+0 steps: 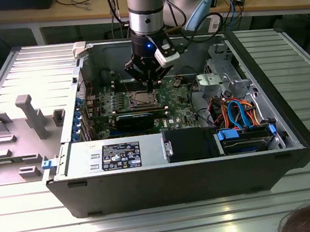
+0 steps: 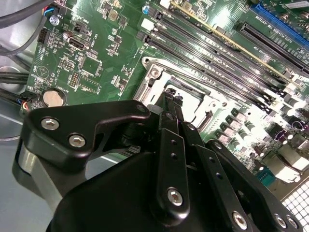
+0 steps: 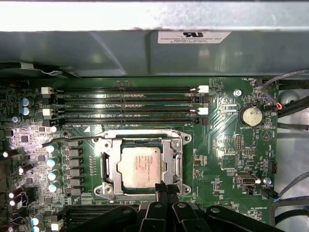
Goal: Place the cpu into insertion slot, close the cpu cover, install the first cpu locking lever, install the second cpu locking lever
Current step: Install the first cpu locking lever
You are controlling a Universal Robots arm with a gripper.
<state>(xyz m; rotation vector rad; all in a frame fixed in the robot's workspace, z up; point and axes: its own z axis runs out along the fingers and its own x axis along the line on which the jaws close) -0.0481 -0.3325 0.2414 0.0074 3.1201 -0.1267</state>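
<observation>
The small flat square chip with a dull silver-grey metal lid, the cpu [image 3: 140, 166], is by my judgement light and rigid but fragile underneath. It is best taken by its outer edges and kept level, never pressed on its centre. The thin silvery metal frame with the big cut-out, the cpu cover [image 3: 175, 162], should be stiff and springy, best pushed at its free edge. The chip's top is matte with faint print. It sits inside the square silver-rimmed insertion slot [image 3: 181, 137] on the green circuit board [image 3: 227, 159], just above the middle of the exterior view. The cover seems to lie flat around it, though the angle leaves that unsure. The black two-fingered gripper [image 3: 162, 189] hangs over the socket's right side, its fingertips [image 2: 170, 95] drawn together on nothing and touching or just above the frame.
</observation>
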